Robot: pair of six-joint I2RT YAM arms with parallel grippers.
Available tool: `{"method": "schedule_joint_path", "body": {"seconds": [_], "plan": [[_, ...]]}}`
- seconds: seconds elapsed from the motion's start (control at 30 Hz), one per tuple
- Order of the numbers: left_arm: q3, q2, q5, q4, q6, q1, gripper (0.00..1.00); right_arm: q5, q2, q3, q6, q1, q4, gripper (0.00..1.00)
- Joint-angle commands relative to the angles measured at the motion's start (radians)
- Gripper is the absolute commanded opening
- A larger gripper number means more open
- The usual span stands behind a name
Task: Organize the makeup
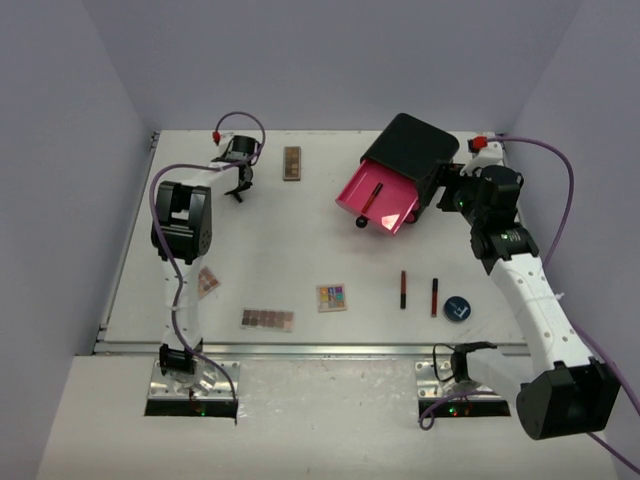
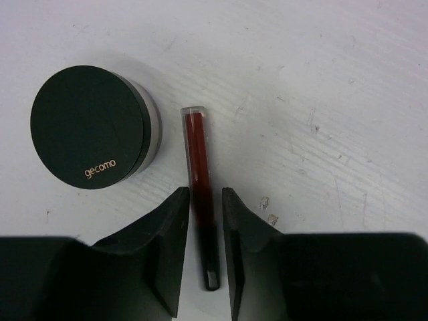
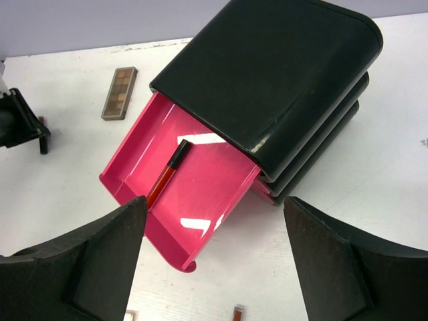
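Note:
My left gripper (image 2: 204,194) is low over the table at the far left (image 1: 240,186). Its fingers stand narrowly apart on either side of a dark red pencil (image 2: 198,154) that lies flat. A round black compact (image 2: 89,127) sits just left of it. My right gripper (image 3: 214,204) is wide open and empty, by the black box (image 1: 412,145). The box's pink drawer (image 3: 200,200) is pulled out with one red pencil (image 3: 167,172) in it. Brown palettes (image 1: 292,162) (image 1: 267,319), a multicoloured palette (image 1: 332,297), two pencils (image 1: 403,288) (image 1: 435,296) and a round compact (image 1: 457,308) lie on the table.
A small palette (image 1: 208,282) lies beside the left arm's lower link. The black box (image 3: 281,80) stands askew at the back, right of centre. A red-topped fitting (image 1: 480,143) sits at the far right corner. Grey walls close in the table on three sides.

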Motion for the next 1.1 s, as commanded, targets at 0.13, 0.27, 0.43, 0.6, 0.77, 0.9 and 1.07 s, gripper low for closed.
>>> {"method": "schedule_joint_path", "body": {"seconds": [0.13, 0.27, 0.43, 0.6, 0.77, 0.9, 1.07], "plan": [[-0.037, 0.028, 0.247, -0.098, -0.032, 0.05, 0.01, 0.007, -0.05, -0.013, -0.01, -0.005, 0.027, 0.83], [-0.06, -0.019, 0.359, -0.082, -0.01, 0.058, 0.0, 0.011, -0.049, 0.011, -0.025, -0.005, -0.054, 0.85], [-0.074, -0.144, 0.466, -0.045, 0.04, 0.048, 0.0, 0.093, -0.104, -0.039, -0.027, -0.007, -0.145, 0.89], [-0.056, -0.328, 0.491, 0.007, 0.117, -0.005, 0.0, 0.141, -0.15, -0.115, 0.004, -0.01, -0.215, 0.91], [-0.031, -0.464, 0.579, 0.068, 0.194, -0.129, 0.0, 0.129, -0.163, -0.149, 0.046, -0.011, -0.317, 0.93], [-0.012, -0.498, 0.618, 0.06, 0.295, -0.296, 0.0, 0.096, -0.178, -0.199, 0.057, -0.012, -0.326, 0.93], [-0.016, -0.45, 0.657, 0.072, 0.353, -0.449, 0.0, 0.087, -0.182, -0.237, 0.062, -0.012, -0.325, 0.93]]}}
